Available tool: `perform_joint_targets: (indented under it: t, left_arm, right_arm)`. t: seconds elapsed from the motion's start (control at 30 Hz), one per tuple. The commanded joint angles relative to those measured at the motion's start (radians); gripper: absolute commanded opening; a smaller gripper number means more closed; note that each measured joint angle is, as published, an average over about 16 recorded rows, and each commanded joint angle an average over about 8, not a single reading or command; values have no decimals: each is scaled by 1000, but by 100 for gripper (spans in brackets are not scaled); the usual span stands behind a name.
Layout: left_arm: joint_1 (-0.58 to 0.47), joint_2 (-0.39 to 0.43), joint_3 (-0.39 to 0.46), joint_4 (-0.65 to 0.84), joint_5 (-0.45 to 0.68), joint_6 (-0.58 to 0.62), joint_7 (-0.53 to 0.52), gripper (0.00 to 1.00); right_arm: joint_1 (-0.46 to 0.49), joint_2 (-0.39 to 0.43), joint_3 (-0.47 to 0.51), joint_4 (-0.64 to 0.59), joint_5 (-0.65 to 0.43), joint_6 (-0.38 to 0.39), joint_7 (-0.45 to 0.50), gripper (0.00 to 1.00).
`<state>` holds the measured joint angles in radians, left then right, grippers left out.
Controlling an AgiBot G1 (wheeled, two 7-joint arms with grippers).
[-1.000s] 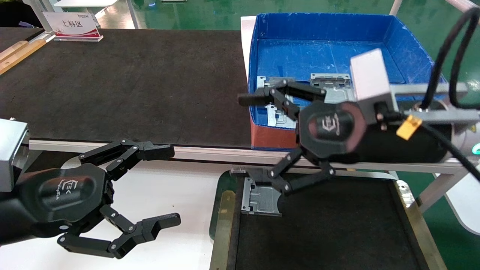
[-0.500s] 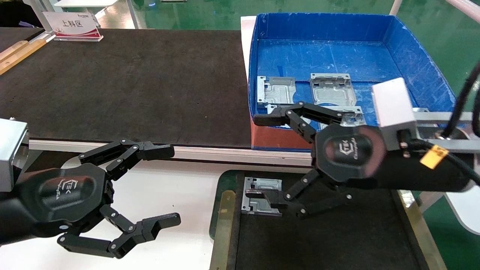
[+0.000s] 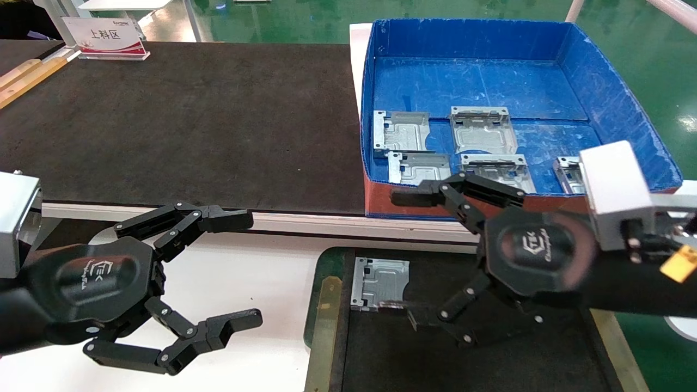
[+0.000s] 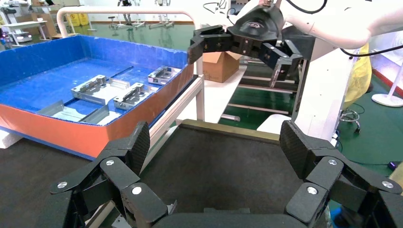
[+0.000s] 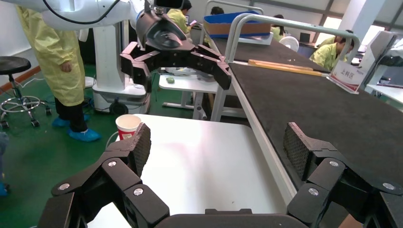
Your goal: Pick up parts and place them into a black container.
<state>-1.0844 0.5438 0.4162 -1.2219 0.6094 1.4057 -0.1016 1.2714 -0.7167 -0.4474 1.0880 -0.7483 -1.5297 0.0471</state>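
One part point(image 3: 379, 283) sits flat in the black container's point(image 3: 325, 305) far-left corner, so your right gripper point(image 3: 407, 256) hangs wide open and empty above it (five more wait in the blue box point(image 3: 479, 81)), left gripper point(image 3: 248, 269) parked open over the white table point(image 3: 261, 272).

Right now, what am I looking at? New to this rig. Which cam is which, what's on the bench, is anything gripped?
It is a two-armed robot with black claw grippers. The wide picture comes from its head camera, looking down; the other two come from cameras on each wrist.

The right gripper is open and empty above the black container, where one metal part already lies near a corner. The left gripper hangs open and idle over the white surface.

Behind, a blue box holds five more parts. It stands beside a large black mat. Nothing is gripped.
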Motion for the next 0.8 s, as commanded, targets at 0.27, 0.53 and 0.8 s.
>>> perform_joint_targets:
  t: [0.27, 0.53, 0.8]
  left_arm:
    - [0, 0, 0, 0, 0, 0, 0, 100]
    - [0, 0, 0, 0, 0, 0, 0, 100]
    - [0, 0, 0, 0, 0, 0, 0, 100]
  right_arm:
    - [-89, 48, 76, 89, 8, 15, 64, 100]
    - [-167, 90, 142, 166, 15, 29, 119, 100]
    - [-211, 113, 180, 210, 19, 36, 147, 100]
